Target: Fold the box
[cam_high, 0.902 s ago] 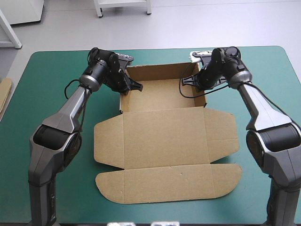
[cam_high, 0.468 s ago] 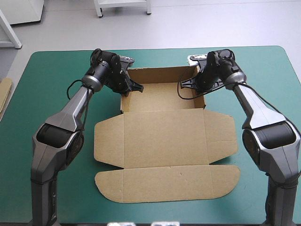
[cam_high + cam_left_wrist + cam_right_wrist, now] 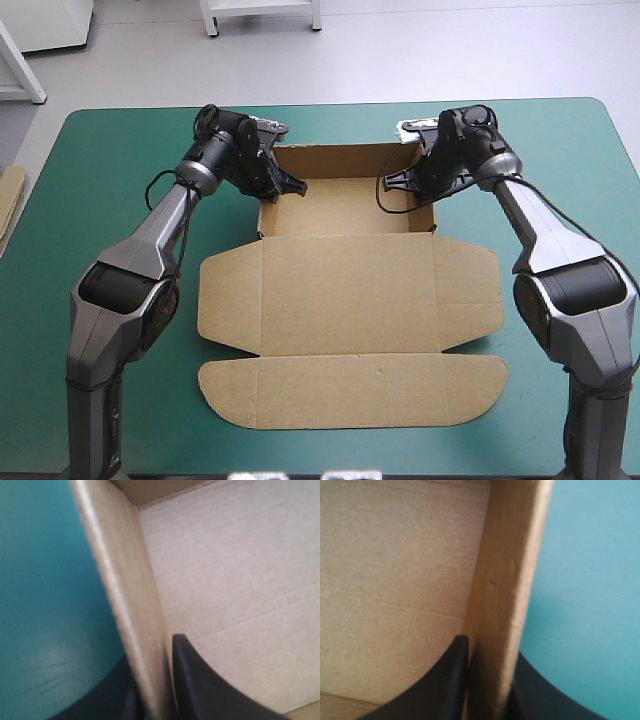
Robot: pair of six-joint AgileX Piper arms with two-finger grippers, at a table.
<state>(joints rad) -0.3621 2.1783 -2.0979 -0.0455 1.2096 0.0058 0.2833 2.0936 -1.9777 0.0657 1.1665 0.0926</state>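
The brown box [image 3: 350,290] lies mid-table as an open tray at the far side, its lid and flaps flat toward the near edge. My left gripper [image 3: 268,186] is opening around the tray's left wall [image 3: 131,605]: one black finger [image 3: 210,690] is inside the tray, the other outside over the teal-green cover. My right gripper [image 3: 428,182] is opening around the tray's right wall [image 3: 510,580] in the same way, one finger [image 3: 445,685] inside, one outside. Both walls stand upright.
The teal-green table [image 3: 110,200] shows bare cover on both sides of the box. A strip of more brown board [image 3: 8,200] lies at the table's left edge. The lid's rounded front flap [image 3: 350,390] reaches close to the near edge.
Both grippers, around the side walls, have opened slightly, and the whole box has stayed about where it was.
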